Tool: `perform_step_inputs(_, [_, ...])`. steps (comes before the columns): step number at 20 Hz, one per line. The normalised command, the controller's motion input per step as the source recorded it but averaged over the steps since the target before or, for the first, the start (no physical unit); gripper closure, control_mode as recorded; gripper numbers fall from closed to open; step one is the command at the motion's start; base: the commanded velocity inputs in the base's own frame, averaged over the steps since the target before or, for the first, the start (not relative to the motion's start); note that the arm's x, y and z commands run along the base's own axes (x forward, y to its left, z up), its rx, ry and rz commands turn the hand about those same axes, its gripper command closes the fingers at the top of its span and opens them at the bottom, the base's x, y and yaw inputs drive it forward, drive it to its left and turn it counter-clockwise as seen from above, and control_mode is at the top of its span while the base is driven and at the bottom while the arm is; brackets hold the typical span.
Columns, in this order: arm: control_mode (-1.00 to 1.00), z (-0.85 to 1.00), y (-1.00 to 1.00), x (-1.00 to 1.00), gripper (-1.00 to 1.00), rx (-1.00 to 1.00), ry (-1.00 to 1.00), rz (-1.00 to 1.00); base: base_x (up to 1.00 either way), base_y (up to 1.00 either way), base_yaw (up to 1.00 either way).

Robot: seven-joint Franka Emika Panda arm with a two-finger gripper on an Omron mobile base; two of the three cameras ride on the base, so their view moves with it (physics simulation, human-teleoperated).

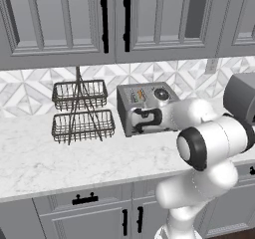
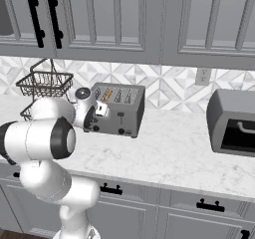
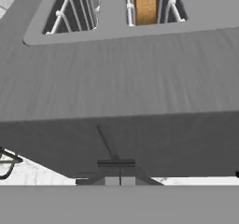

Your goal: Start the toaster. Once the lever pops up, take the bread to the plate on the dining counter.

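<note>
The grey four-slot toaster stands on the marble worktop against the tiled wall. A golden-brown slice of bread sits in one slot, also visible as an orange sliver, the bread. My gripper is pressed against the toaster's front face, fingers shut together with nothing between them. In the hand view the gripper sits right at a dark slider lever, which is at the low end of its slot. The plate and the dining counter are out of view.
A two-tier wire basket rack stands left of the toaster. A larger grey oven box with a bar handle sits to the right. Wall cabinets hang overhead. Bare marble worktop lies between toaster and oven.
</note>
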Motion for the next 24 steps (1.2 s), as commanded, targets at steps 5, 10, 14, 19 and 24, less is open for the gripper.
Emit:
perform_step_inputs(5, [-1.00,0.57,-0.19,-0.44,1.00,0.04,0.00,-0.05,0.00,0.00,0.00])
perform_step_inputs(10, [-1.00,0.79,-0.24,-0.32,1.00,0.00,-0.01,-0.03,0.00,0.00,0.00])
perform_step_inputs(14, [-1.00,0.55,-0.31,-0.02,1.00,0.00,0.07,-0.07,0.00,0.00,0.00])
perform_step_inputs(19, [-1.00,0.01,-0.53,0.00,1.00,0.02,0.01,-0.06,0.00,0.00,0.00])
perform_step_inputs(24, [-1.00,0.01,-0.50,-0.02,1.00,0.05,-0.01,-0.03,0.00,0.00,0.00])
